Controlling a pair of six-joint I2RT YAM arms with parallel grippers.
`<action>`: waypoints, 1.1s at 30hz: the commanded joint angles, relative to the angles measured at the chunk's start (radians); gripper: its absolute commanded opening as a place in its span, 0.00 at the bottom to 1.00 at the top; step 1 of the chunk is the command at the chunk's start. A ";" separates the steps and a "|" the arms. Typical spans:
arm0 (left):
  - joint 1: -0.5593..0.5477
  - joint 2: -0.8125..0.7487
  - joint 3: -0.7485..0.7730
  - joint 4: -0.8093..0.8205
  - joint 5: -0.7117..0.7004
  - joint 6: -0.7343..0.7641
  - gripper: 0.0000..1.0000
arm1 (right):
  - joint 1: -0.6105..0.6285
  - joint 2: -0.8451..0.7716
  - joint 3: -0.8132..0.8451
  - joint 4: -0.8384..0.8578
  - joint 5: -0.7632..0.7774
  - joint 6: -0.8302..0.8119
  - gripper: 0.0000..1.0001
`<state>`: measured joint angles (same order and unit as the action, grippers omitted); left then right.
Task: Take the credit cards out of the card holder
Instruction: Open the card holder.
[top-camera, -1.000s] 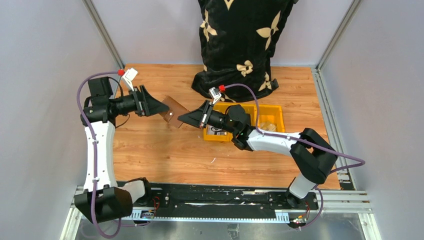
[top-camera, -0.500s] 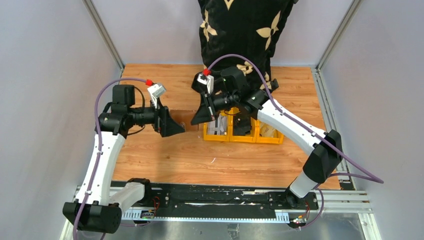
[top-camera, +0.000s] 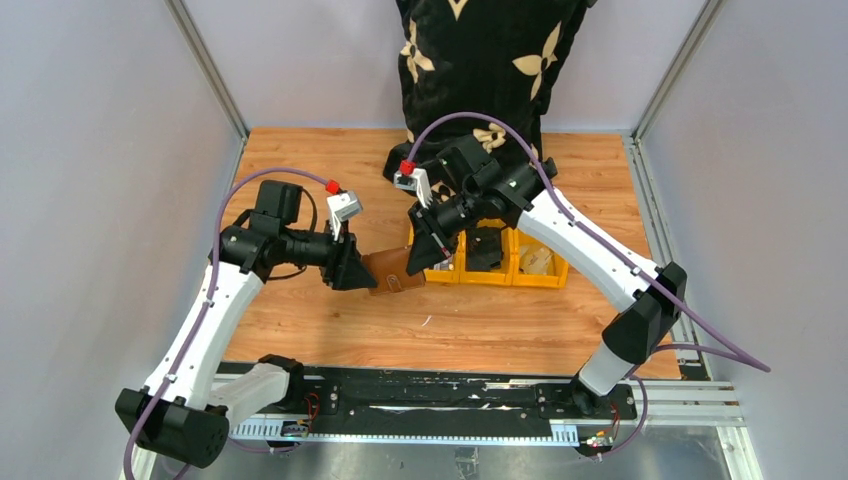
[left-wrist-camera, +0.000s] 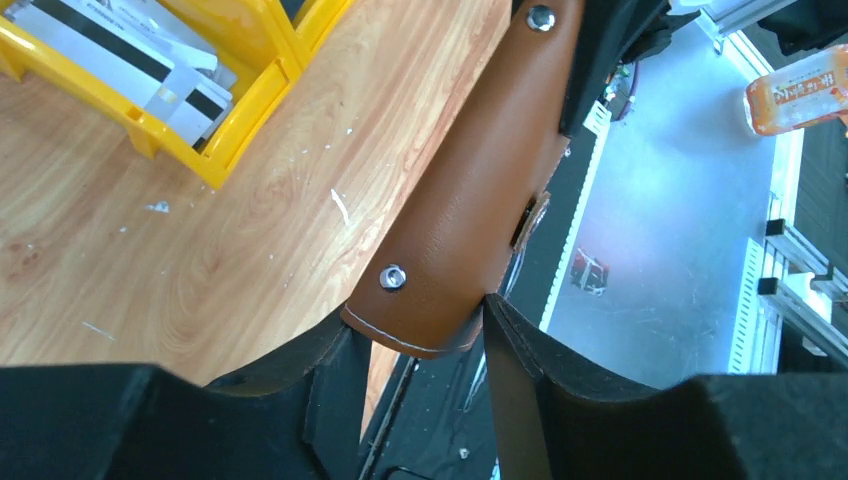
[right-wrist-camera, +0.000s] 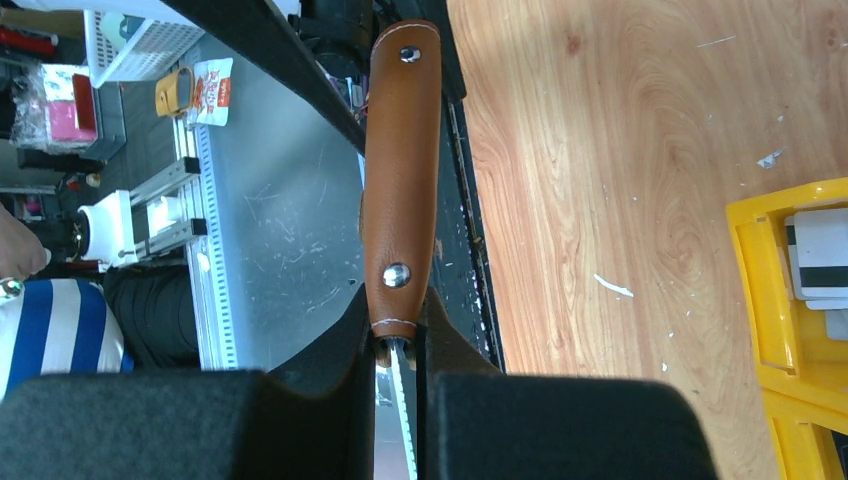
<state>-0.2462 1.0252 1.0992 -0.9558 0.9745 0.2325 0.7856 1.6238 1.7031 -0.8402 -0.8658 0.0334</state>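
Brown leather shows at the middle of the top view: the card holder (top-camera: 392, 270) is held up off the wooden table (top-camera: 300, 170), spanned between the two arms. Its end at 9 o'clock is being closed on by the left gripper (top-camera: 364, 276); in the left wrist view both fingers are seen still apart around it. The end at 2 o'clock is pinched by the right gripper (top-camera: 426, 264), the jaws being drawn nearly together on the thin stitched edge. The yellow bins (top-camera: 548, 280) are set on the table just at 3 o'clock of the holder. Credit cards (left-wrist-camera: 110, 50), pale with dark stripes, are seen lying in one bin.
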 joint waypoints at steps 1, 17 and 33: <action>-0.036 0.002 0.000 -0.015 0.011 0.011 0.43 | 0.036 0.032 0.072 -0.067 -0.011 -0.066 0.00; -0.042 -0.068 0.043 -0.018 0.093 -0.113 0.00 | 0.076 -0.171 -0.270 0.638 -0.018 0.403 0.31; -0.043 -0.123 0.022 -0.085 0.137 -0.062 0.89 | 0.104 -0.134 -0.046 0.127 0.027 0.071 0.00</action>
<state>-0.2794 0.9066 1.1095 -1.0012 1.0725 0.1211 0.8562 1.4101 1.5036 -0.3477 -0.8341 0.3355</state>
